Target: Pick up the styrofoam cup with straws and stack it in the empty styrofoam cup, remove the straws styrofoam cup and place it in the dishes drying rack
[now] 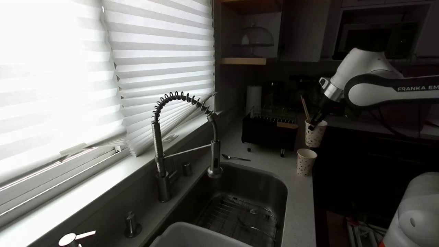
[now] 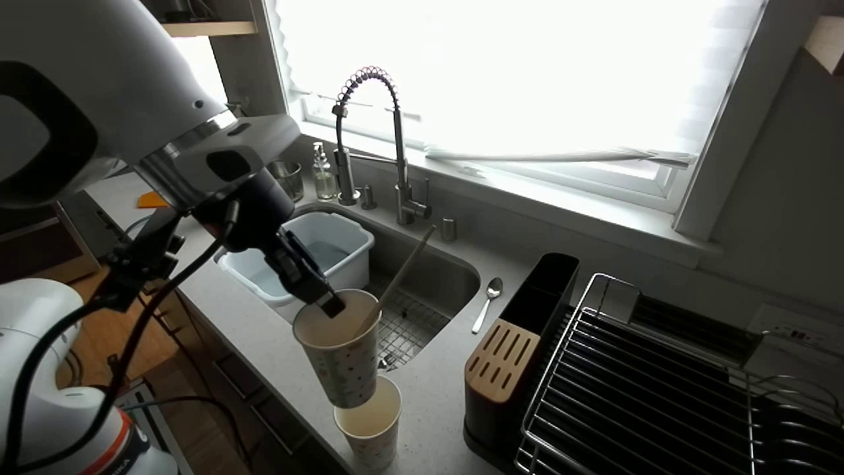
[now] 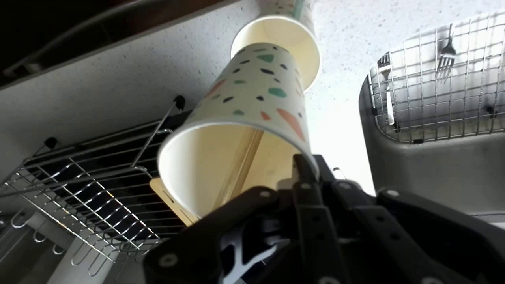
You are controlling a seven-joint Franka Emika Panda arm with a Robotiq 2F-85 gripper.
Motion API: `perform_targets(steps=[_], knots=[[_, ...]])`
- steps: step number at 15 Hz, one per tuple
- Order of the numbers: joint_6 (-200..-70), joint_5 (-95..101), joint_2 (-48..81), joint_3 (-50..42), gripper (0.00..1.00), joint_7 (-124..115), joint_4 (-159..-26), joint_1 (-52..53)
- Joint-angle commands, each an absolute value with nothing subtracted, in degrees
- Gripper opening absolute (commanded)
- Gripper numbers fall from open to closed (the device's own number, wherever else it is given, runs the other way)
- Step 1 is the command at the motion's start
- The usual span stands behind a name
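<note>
With the black pincer [image 3: 311,167] closed on its rim, the tapered speckled-white cup [image 2: 344,364] with tan straws [image 2: 397,280] needs centring above the empty speckled-white cup [image 1: 305,165] before lowering.

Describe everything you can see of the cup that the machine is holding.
The held cup looks papery: white with green, orange and dark flecks, cream inside. It is tilted, mouth upward, higher than a similar standing cup; they do not touch. The gripper pinches its rim from both sides. Tan straws lean inside and poke out.
</note>
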State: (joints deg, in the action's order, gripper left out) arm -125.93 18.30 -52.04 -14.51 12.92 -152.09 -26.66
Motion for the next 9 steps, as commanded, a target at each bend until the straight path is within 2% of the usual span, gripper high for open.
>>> perform_targets(steps=[1,9], knots=[[-125.7,20.8,-53.9,-16.0,0.01,10.1,-154.5,-27.9],[-130.0,19.8,-52.8,-18.0,0.01,8.2,-156.5,-27.7]])
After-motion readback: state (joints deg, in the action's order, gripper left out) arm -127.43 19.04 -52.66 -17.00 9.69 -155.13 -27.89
